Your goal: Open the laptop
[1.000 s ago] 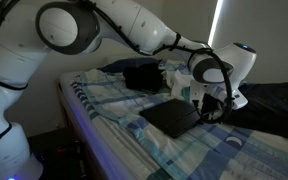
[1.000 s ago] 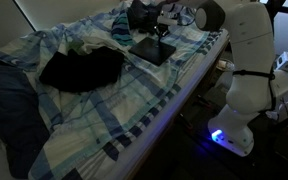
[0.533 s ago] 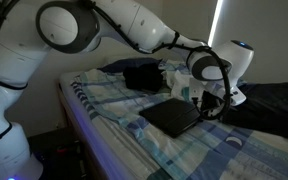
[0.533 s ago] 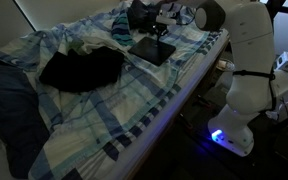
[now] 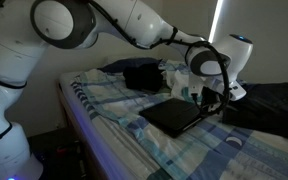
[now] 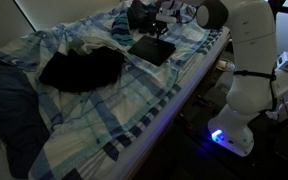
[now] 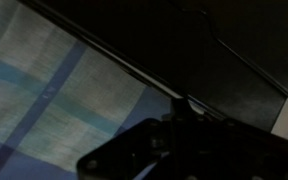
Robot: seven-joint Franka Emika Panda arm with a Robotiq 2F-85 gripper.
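The laptop (image 5: pixel 172 117) is a thin dark slab lying on the plaid bed sheet (image 5: pixel 104 100), and it also shows in an exterior view (image 6: pixel 152 50). My gripper (image 5: pixel 208 104) stands at its far edge, pointing down, and is seen from the other side (image 6: pixel 162 30). In the wrist view the laptop (image 7: pixel 184 40) fills the top as a dark plane with a pale edge line. My gripper (image 7: pixel 180 108) shows as one narrow dark pillar touching that edge, with the fingertips together. The picture is very dark.
A lumpy black bundle (image 5: pixel 142 76) lies behind the laptop. A large dark rumpled cloth (image 6: pixel 81 68) lies mid-bed. A dark blue blanket (image 6: pixel 9 110) hangs at the bed's end. The robot base (image 6: pixel 246 100) stands beside the bed.
My gripper has risen slightly at the laptop's far edge, and that edge looks a little higher. Nothing else has moved.
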